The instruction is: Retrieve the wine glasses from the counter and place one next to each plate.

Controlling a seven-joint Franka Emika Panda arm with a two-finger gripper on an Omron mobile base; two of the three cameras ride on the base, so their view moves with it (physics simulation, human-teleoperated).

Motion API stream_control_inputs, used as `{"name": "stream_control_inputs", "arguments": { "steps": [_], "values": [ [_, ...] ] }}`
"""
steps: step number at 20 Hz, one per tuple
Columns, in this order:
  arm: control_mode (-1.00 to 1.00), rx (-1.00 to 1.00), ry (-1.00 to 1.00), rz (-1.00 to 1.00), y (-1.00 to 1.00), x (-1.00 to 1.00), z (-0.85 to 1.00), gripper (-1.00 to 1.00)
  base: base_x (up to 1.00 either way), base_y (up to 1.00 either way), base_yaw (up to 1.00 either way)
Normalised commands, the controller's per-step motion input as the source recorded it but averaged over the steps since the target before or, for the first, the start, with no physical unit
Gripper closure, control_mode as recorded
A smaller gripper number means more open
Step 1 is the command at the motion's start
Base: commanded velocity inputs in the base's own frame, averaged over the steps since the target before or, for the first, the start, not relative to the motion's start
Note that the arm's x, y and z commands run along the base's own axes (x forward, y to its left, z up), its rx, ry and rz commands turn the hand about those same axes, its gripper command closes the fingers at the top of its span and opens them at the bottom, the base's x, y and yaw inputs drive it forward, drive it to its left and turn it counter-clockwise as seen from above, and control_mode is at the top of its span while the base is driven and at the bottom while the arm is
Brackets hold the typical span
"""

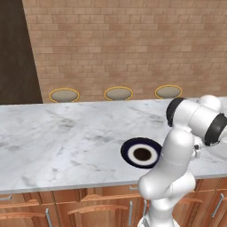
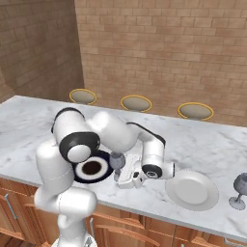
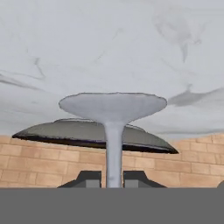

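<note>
I have the gripper (image 3: 113,178) clamped on the wine glass (image 3: 113,113) stem; its foot hangs just beside the navy plate (image 2: 91,169), the marble island top (image 2: 207,140) below.

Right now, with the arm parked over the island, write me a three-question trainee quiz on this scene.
1. True or false: the tool grips a wine glass by its stem.
2. Multiple choice: the second wine glass stands
A. right of the white plate, apart from it
B. on the navy plate
C. on a stool
3. Fill in: behind the island top stand ___ round stools.

Key: 1 true; 2 A; 3 three.
</note>
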Motion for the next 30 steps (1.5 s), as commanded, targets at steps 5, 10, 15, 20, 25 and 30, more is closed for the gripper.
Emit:
{"name": "stream_control_inputs", "arguments": {
  "steps": [5, 10, 15, 20, 25, 30],
  "values": [
    [-1.00, 0.00, 0.00, 0.00, -0.05, 0.00, -0.25, 1.00, 0.00, 0.00, 0.00],
    [-1.00, 0.00, 0.00, 0.00, -0.06, 0.01, -0.25, 1.00, 0.00, 0.00, 0.00],
    [-1.00, 0.00, 0.00, 0.00, -0.01, 0.00, -0.29, -1.00, 0.00, 0.00, 0.00],
    [-1.00, 0.00, 0.00, -0.02, -0.23, -0.02, -0.10, -1.00, 0.00, 0.00, 0.00],
    [-1.00, 0.00, 0.00, -0.06, -0.31, 0.00, 0.00, -1.00, 0.00, 0.00, 0.00],
    [-1.00, 0.00, -0.07, -0.19, -0.24, -0.18, 0.11, -1.00, 0.00, 0.00, 0.00]
  ]
}}
